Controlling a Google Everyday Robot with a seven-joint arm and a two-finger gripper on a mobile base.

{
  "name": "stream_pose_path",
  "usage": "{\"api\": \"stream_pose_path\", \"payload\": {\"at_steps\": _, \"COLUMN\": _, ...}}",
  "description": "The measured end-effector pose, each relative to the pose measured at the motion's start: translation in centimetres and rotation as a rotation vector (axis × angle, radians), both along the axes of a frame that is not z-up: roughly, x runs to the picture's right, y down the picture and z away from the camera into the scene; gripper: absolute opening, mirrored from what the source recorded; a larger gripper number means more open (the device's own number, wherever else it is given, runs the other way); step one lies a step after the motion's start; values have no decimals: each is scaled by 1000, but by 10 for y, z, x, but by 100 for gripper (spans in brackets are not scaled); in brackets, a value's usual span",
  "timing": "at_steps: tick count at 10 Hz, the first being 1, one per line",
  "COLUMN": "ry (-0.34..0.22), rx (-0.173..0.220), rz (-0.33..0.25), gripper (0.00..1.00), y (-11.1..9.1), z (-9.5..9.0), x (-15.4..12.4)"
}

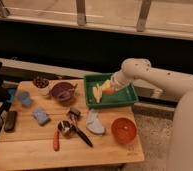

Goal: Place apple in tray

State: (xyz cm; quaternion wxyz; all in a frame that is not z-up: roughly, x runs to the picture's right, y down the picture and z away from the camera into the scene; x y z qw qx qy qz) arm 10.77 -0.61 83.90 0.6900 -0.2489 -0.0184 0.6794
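The bright green tray [119, 99] sits at the back right of the wooden table. The apple [108, 89], yellowish with a red blush, is inside the tray near its middle. My gripper [110, 86] reaches down from the right on a white arm and is right at the apple, over the tray. A pale yellow item [96, 92] lies in the tray's left part.
A purple bowl [63, 91] stands left of the tray and an orange bowl [123, 130] in front of it. A red-orange stick [56, 140], metal utensils [72, 126], a grey cloth [94, 123], blue items [40, 115] and a small dark dish [40, 82] lie on the table.
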Motion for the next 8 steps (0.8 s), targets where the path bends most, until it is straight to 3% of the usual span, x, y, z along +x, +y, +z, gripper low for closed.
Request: {"api": "stream_pose_path", "payload": {"at_steps": 8, "ry": 3, "rx": -7, "rz": 23, "gripper": 78, "y": 6, "z": 4, "x": 4}}
